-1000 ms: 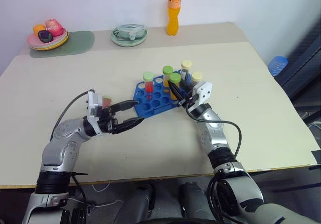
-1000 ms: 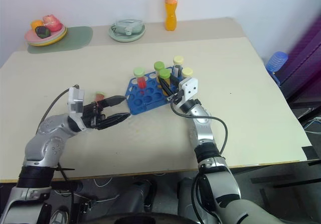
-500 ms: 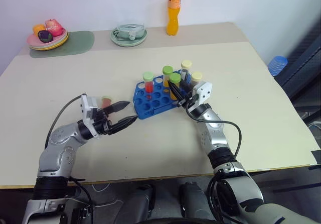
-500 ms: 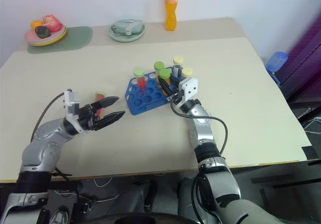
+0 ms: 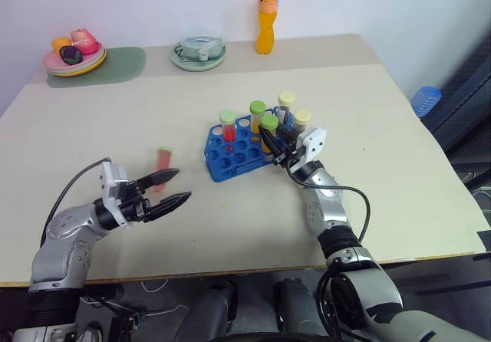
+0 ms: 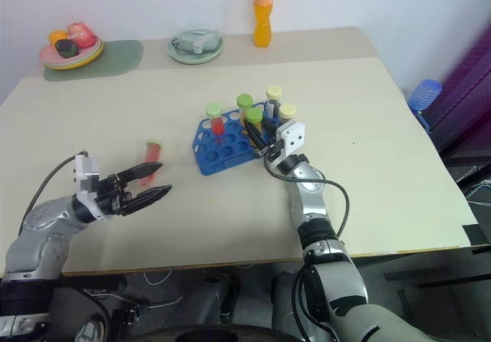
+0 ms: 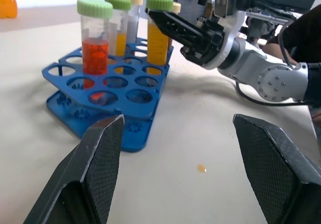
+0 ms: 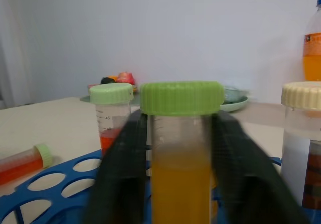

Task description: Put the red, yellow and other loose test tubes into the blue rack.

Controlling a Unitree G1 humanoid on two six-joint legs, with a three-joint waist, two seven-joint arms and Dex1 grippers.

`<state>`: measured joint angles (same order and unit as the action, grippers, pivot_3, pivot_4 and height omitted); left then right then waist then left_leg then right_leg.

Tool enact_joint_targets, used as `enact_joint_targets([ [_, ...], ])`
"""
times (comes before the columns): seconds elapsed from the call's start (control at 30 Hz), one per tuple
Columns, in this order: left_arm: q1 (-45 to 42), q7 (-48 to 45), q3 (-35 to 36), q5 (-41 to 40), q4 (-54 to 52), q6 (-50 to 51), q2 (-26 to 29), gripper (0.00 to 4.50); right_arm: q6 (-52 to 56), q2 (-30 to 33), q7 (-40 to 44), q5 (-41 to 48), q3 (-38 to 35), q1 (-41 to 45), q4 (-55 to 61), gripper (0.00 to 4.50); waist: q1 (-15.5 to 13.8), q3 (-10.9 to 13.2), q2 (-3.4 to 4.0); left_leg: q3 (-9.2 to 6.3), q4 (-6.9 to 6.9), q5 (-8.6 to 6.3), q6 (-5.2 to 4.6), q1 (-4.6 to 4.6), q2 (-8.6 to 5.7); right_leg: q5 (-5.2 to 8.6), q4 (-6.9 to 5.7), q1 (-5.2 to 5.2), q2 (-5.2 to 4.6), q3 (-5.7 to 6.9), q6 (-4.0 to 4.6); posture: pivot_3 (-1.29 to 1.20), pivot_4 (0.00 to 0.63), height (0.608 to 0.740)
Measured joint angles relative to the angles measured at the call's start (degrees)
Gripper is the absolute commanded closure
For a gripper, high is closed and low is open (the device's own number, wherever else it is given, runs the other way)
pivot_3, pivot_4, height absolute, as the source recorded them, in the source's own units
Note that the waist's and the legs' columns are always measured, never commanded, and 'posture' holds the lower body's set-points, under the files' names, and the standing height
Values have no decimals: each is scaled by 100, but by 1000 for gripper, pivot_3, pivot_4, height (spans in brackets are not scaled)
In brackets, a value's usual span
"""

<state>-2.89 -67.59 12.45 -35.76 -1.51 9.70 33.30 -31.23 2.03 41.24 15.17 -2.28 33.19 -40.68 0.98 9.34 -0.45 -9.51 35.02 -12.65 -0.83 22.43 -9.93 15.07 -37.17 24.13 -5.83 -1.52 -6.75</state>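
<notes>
While my left pincer (image 5: 170, 188) hangs open near the loose red tube (image 5: 163, 158), my right pincer (image 5: 271, 144) brackets the orange tube (image 5: 268, 129) in the blue rack (image 5: 227, 155); grip unclear.

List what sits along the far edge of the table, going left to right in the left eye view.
Plate of fruit on a green mat → green dish → orange drink bottle.
</notes>
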Motion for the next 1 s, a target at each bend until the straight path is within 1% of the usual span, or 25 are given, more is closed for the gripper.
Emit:
enact_joint_targets([
  [0.07,-10,9,-8,0,-73,7,-30,931,-113,-17,-81,-57,-16,0,-86,113,-2,0,0,0,0,0,0,0,1,0,0,0,0,0,1,0,150,740],
  [0.1,-23,9,-13,-3,-90,12,-32,931,-176,-17,-145,-83,-29,0,-123,38,-6,0,0,0,0,0,0,0,0,0,0,0,1,0,1,0,150,740],
  [0.23,-297,123,-14,14,18,-34,-208,931,-322,34,-362,-178,-57,-33,-29,38,-22,1,2,0,2,0,1,0,1,-1,1,0,1,0,1,0,150,740],
  [0.4,-560,402,27,13,171,-104,-429,931,-315,258,-374,-273,16,-408,568,38,-20,1,1,0,1,0,1,0,1,-1,1,0,0,0,1,0,150,740],
  [0.53,-685,904,39,10,179,32,-611,931,142,672,-324,-299,137,-1096,1606,38,-40,1,0,0,2,0,1,1,1,-1,2,-1,-4,0,0,0,150,740],
  [0.6,-699,1138,47,-12,171,229,-651,931,466,781,-318,-255,176,-1459,2116,38,-37,1,0,0,3,0,0,3,1,-1,2,-3,-5,-1,0,0,150,740],
  [0.67,-751,1597,70,-119,79,599,-707,931,914,983,-288,-181,238,-1927,2845,38,-37,1,-1,-1,3,-1,1,4,3,-1,2,-2,-4,-1,1,0,150,740],
  [0.73,-886,2437,154,-107,-114,1092,-774,931,1459,1346,-200,-6,287,-2487,3721,38,-71,3,-3,-3,6,-2,0,11,4,0,3,0,-7,-1,0,0,150,740],
  [0.8,-1061,3495,251,82,-362,1681,-754,931,2119,1829,-93,245,278,-2974,4566,38,-102,4,-4,1,12,-3,-1,17,5,0,5,-8,-11,-2,-1,0,150,740],
  [0.9,-1400,4553,305,112,-698,2652,-726,931,2959,2403,-10,657,107,-3250,5439,38,-126,6,-6,5,16,-4,0,20,13,0,8,-17,-6,-2,-1,0,150,740],
  [0.93,-1661,4930,328,20,-758,3265,-712,931,3290,2613,1,856,10,-3283,5712,38,-150,9,-9,4,17,-4,0,23,14,1,7,-16,-4,-1,-2,0,150,740],
  [1.0,-2335,5511,399,-111,-746,4469,-507,931,3911,3017,6,1226,-214,-3276,6170,38,-178,22,-30,-2,23,-4,0,39,20,1,7,-7,3,5,-3,0,150,740],
])
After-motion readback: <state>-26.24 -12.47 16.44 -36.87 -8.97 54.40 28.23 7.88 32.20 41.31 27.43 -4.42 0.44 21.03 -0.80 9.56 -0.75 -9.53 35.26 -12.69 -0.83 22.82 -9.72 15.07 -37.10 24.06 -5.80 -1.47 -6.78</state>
